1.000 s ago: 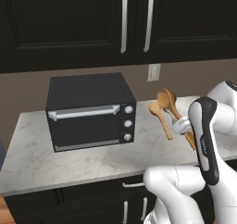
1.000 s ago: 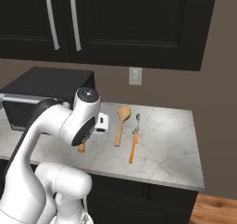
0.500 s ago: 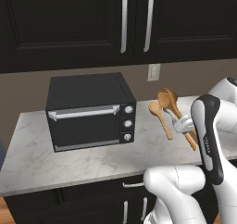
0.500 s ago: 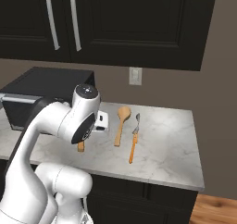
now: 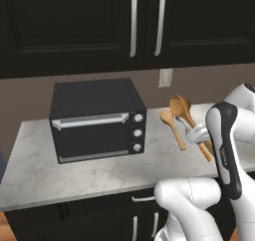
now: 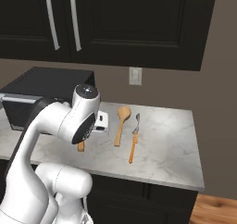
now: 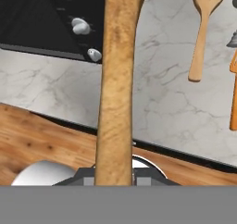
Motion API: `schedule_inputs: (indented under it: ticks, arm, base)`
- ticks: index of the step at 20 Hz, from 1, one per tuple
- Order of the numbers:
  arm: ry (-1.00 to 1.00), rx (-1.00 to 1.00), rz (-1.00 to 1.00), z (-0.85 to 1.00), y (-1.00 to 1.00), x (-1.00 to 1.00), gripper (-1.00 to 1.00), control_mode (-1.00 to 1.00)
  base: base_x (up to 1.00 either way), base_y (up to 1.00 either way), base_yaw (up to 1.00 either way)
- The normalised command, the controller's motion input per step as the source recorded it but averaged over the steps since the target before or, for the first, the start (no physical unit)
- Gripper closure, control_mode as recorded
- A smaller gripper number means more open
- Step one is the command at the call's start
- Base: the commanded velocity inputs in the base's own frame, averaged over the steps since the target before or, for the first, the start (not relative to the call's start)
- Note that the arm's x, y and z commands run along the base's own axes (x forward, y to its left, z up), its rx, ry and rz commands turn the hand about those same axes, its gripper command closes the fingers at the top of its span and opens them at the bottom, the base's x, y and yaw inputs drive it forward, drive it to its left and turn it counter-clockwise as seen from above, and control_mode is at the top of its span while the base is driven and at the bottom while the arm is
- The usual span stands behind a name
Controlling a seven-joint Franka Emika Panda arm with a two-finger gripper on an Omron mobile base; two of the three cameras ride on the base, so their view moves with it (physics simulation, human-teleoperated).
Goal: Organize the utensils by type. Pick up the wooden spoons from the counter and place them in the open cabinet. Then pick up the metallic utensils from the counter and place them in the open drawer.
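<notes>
Tan-orange wood first, close to the hand camera: handle of one wooden spoon [image 7: 115, 79] running straight up between the two dark fingertips. Gripper [image 6: 102, 122] pinched on that handle, jaws pressed against its sides. Seen from the hand, held over the front edge of the counter [image 6: 171, 140], with brown plank floor [image 7: 46, 135] below.

Further on, white marble with grey veins. Lying flat on it, apart from the held piece, the second wooden spoon [image 6: 121, 123], bowl toward the wall. Just beside that, on the side away from the arm, a slim bright orange utensil [image 6: 133, 149] with a grey metal tip [image 6: 137, 122] at its far end; cannot tell whether one piece or two.

On the other side, a black toaster oven [image 5: 94, 118] with a silver door bar and three knobs [image 5: 137, 132].

Behind, a white wall outlet [image 6: 134, 75] on the brown wall. Above, black upper cabinets [image 5: 74, 26] with panelled doors and long silver bar handles [image 5: 133, 23], shut where visible.
</notes>
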Motion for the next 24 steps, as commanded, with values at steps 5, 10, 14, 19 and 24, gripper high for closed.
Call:
schedule_inputs:
  ticks: [5,10,14,19,24]
  arm:
    - [0.00,-0.01,0.00,0.00,0.00,-0.08,1.00,1.00]
    - [0.00,0.00,0.00,0.00,0.00,0.00,1.00,1.00]
    - [0.00,0.00,0.00,0.00,0.00,0.00,1.00,1.00]
    - [0.00,0.00,0.00,0.00,0.00,0.00,1.00,1.00]
    - [0.00,0.00,0.00,0.00,0.00,0.00,1.00,1.00]
  base:
    - [-0.12,0.00,0.00]
    - [-0.51,0.00,0.00]
    - [-0.44,0.00,-0.28]
    - [-0.07,0.04,-0.94]
    - [0.00,0.03,-1.00]
